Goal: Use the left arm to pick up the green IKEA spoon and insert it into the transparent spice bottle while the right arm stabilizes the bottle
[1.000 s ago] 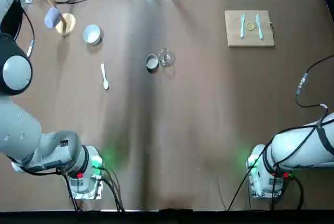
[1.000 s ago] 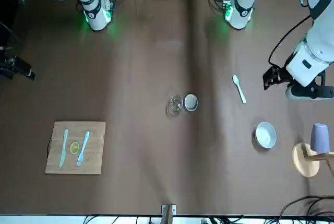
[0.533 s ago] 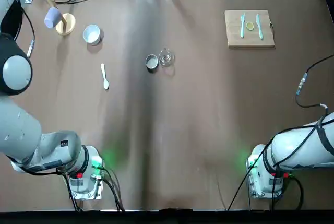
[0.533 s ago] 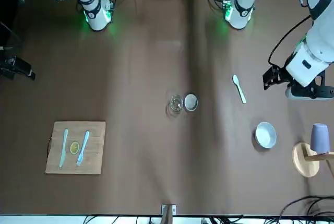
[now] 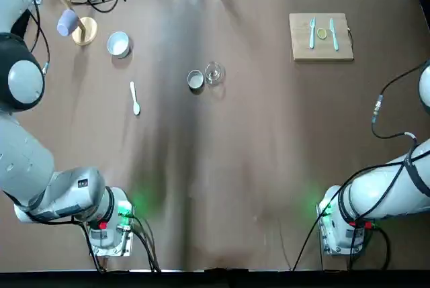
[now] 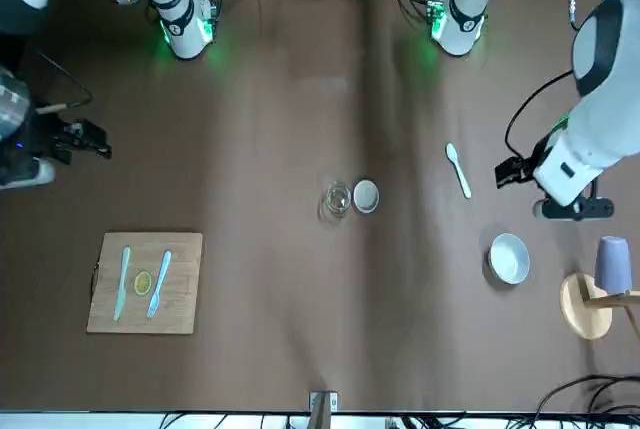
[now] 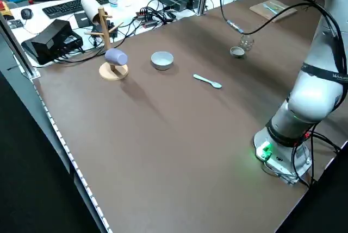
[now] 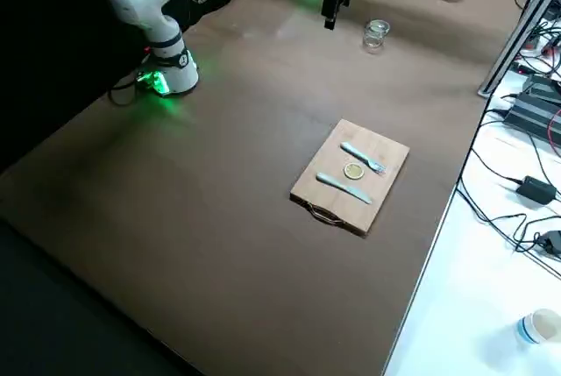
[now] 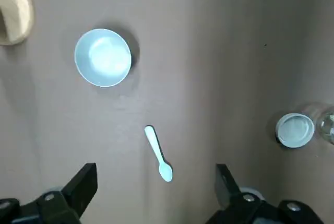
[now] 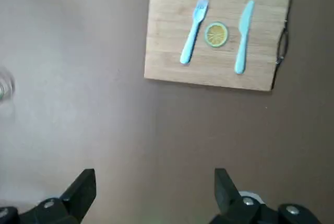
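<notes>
The green IKEA spoon (image 5: 134, 97) lies flat on the brown table (image 5: 255, 154), untouched, on the left side; the left gripper (image 9: 156, 192) hangs above it, fingers spread wide and empty; farther off, the transparent spice bottle (image 5: 213, 72) stands beside a grey cup (image 5: 195, 80); the right gripper (image 10: 155, 192) hovers spread and empty near the wooden board (image 5: 321, 36).

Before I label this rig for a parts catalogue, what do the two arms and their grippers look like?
Both arms are white and grey with rounded joints, black cables and green-lit bases. The left gripper and right gripper each have two dark fingers.
</notes>
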Motion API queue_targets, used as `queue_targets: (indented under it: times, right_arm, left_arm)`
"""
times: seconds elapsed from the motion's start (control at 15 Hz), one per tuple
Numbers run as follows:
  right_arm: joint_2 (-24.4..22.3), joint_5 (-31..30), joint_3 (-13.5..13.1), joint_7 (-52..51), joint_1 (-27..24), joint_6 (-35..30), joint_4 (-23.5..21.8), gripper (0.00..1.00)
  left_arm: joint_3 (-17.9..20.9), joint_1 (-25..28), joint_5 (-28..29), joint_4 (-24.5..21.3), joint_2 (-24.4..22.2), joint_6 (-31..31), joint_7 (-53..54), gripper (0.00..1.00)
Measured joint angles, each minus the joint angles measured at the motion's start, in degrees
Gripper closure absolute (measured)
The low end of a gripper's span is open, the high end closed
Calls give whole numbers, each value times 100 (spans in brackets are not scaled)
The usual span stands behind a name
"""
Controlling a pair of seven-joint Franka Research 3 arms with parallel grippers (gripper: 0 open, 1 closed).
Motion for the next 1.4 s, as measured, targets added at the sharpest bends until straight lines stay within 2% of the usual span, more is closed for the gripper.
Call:
queue_targets:
  times: [0.27, 0.4, 0.47, 0.73, 1.0, 1.13, 1.27, 1.4]
  right_arm:
    - [195, 57, -14, -1334, 35, -2, -15, 0]
    - [270, 321, -16, -1751, 40, 28, -15, 0]
    - [358, 574, 0, -1938, 183, 91, -16, 0]
    - [544, 603, 17, -2582, 516, 234, -16, 0]
    - [721, 613, -26, -4326, 420, 216, -27, 0]
    - [857, 624, -28, -5151, 409, 204, -47, 0]
    - [997, 740, -25, -6021, 410, 204, -75, 0]
    - [1170, 1162, -23, -6831, 411, 203, -112, 0]
  left_arm:
    - [-13, -2, 0, -907, 29, 908, -366, 1]
    - [-17, -2, 0, -1464, 22, 1471, -536, 1]
    - [-16, 19, 0, -2009, -9, 2000, -667, 1]
    - [-8, 226, 0, -3212, -67, 3501, -750, 1]
    - [0, 308, 0, -4500, -25, 5314, -1162, 1]
    - [1, 308, 0, -4906, 86, 5833, -1308, 1]
    - [7, 308, 0, -5028, 258, 5952, -1407, 1]
    - [17, 310, 0, -5032, 425, 5967, -1429, 1]
